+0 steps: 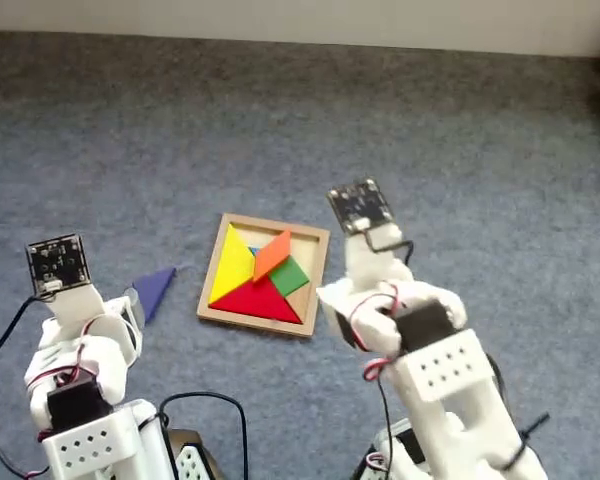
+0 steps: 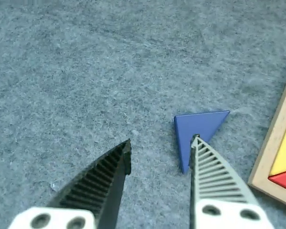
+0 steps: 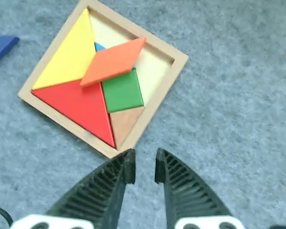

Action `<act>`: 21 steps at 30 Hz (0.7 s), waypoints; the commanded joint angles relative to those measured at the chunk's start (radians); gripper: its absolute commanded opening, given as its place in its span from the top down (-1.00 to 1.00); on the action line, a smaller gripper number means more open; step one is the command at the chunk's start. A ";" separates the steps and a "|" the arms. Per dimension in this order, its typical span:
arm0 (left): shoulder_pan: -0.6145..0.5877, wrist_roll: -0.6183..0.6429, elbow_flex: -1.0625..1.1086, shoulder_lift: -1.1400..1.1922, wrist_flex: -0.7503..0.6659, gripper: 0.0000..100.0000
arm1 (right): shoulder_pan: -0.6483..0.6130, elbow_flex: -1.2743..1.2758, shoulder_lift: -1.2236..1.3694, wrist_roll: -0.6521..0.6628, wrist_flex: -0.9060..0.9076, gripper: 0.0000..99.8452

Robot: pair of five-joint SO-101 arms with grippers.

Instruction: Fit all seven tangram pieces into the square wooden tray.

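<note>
The square wooden tray (image 3: 148,37) lies on the grey-blue carpeted worktop (image 1: 430,150) between the two arms, and it is partly filled. The large yellow triangle (image 3: 69,55) and the large red triangle (image 3: 81,102) sit flat against two of its sides. The green square (image 3: 123,90) and a small pale wooden triangle (image 3: 125,121) are tucked in next to the red one. The orange parallelogram (image 3: 113,62) is not seated. It rests askew on top, bridging the yellow triangle and the green square, with a sliver of a blue piece (image 3: 99,46) showing from under it. Beside it the tray's bare floor shows, which looks like the room left for what is unplaced.

The last piece, a blue triangle (image 2: 195,126), lies flat on the worktop just outside the tray, on the left arm's side. The left hand (image 2: 161,141) is partly open and low over it, and its white fingertip (image 2: 196,141) is at the triangle's edge. Whether it touches I cannot tell. This stance suits closing on the piece to carry it across.

The right hand (image 3: 144,153) hovers near the tray's near corner, holding nothing, with only a narrow gap between its fingers. It is probably placed there to nudge or reseat the parallelogram.
</note>
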 commanded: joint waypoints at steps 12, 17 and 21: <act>-0.018 -0.008 0.022 -0.085 -0.017 0.58 | -0.099 -0.492 0.682 -0.322 -0.157 0.54; -0.018 -0.008 0.022 -0.085 -0.017 0.58 | -0.140 -0.605 0.814 -0.414 -0.157 0.54; -0.018 -0.009 0.031 -0.085 -0.017 0.58 | -0.173 -0.662 0.909 -0.446 -0.159 0.54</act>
